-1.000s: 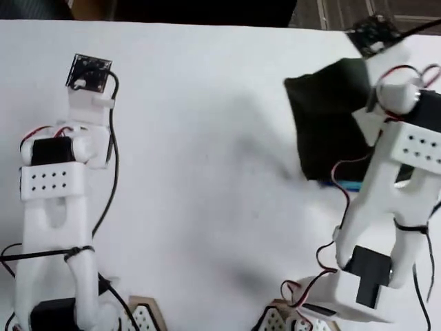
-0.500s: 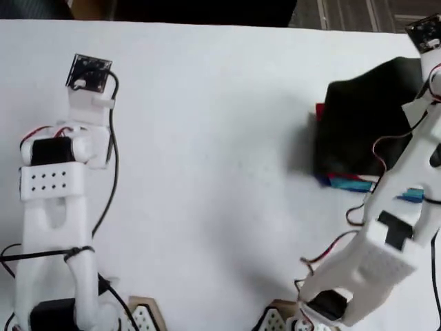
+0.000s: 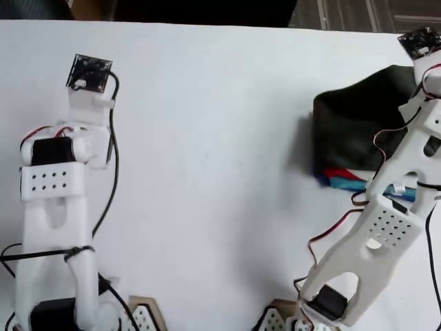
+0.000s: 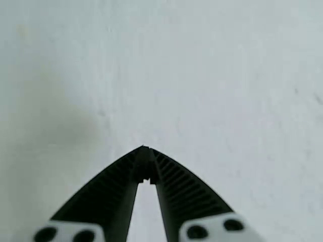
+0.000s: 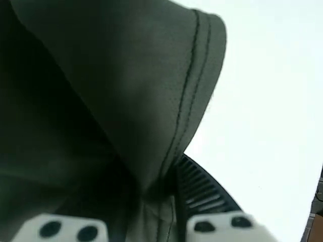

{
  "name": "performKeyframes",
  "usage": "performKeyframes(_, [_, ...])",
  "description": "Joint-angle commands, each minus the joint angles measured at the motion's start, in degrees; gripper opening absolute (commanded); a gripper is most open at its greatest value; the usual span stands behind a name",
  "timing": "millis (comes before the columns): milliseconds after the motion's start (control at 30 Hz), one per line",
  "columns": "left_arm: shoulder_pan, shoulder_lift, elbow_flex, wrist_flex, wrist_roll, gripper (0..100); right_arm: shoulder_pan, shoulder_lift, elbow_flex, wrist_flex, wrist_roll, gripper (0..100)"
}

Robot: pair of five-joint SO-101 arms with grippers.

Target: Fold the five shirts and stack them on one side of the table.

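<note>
My right tool [image 5: 166, 176] is clamped on a hemmed fold of the dark green shirt [image 3: 355, 127], which drapes over the folded stack [image 3: 341, 181] at the worktop's [image 3: 207, 138] 3 o'clock edge. The shirt spreads from that tool toward 9 o'clock, so I judge the release falls to this nearer arm. My left tool [image 4: 145, 164], pinched shut and empty, sits well apart at 10 o'clock.
</note>
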Motion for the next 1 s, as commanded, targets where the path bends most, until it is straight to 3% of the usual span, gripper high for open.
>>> performKeyframes(0, [-0.35,-2.46,-0.22,-0.88,-0.53,3,1.27,0.04,-2.99,-1.19,1.41,2.2])
performKeyframes(433, [-0.18,-2.46,-0.22,-0.88,-0.53,3,3.3,1.19,-3.08,-2.24,2.29,3.2])
performKeyframes(700, [-0.35,-2.46,-0.22,-0.62,-0.62,3,5.67,-0.04,-7.91,-6.55,-11.25,28.5])
performKeyframes(900, [0.0,-2.2,-0.22,-0.97,-0.62,3,1.63,-2.33,-14.86,-1.01,-16.18,30.3])
performKeyframes(967, [0.0,-2.2,-0.22,-1.05,-0.62,3,-1.1,-2.86,-14.86,1.8,-17.67,26.6])
